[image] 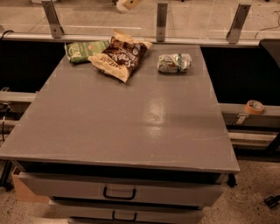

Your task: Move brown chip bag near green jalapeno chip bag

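Observation:
The brown chip bag (120, 57) lies flat at the back left of the grey table (127, 122), its pale yellow ends showing. The green jalapeno chip bag (84, 50) lies flat just to its left, and the two touch or nearly touch. My gripper (127, 4) is raised at the very top edge of the view, above and behind the brown bag, holding nothing that I can see. Most of it is cut off by the frame.
A small silvery-white and green packet (174, 63) lies at the back right of the table. Metal rail posts (161, 22) stand behind the table. A roll of tape (254, 106) sits on a ledge to the right. Drawers (118, 192) are below the table front.

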`<state>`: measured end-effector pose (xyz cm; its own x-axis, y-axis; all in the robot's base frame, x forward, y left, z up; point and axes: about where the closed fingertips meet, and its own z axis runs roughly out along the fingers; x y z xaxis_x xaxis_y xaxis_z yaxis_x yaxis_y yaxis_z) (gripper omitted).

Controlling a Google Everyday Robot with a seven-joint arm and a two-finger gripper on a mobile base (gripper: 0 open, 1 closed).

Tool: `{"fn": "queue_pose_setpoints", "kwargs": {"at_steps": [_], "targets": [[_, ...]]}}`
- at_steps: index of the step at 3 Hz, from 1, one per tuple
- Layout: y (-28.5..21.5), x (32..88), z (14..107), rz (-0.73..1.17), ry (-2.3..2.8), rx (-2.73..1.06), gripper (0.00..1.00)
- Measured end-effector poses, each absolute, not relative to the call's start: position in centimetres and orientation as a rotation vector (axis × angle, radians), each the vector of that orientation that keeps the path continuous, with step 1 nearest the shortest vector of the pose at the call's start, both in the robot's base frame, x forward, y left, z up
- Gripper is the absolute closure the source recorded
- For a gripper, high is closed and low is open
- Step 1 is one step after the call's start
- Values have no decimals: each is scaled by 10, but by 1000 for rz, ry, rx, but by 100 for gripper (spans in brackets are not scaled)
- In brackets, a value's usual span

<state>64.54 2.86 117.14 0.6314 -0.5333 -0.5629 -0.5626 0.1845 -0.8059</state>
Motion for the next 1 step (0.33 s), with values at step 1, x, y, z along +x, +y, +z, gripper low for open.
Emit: {"fn": "queue_pose_setpoints", "kwargs": {"at_steps": [1], "targets": [[24, 640, 1178, 12, 971, -1455, 0]]}}
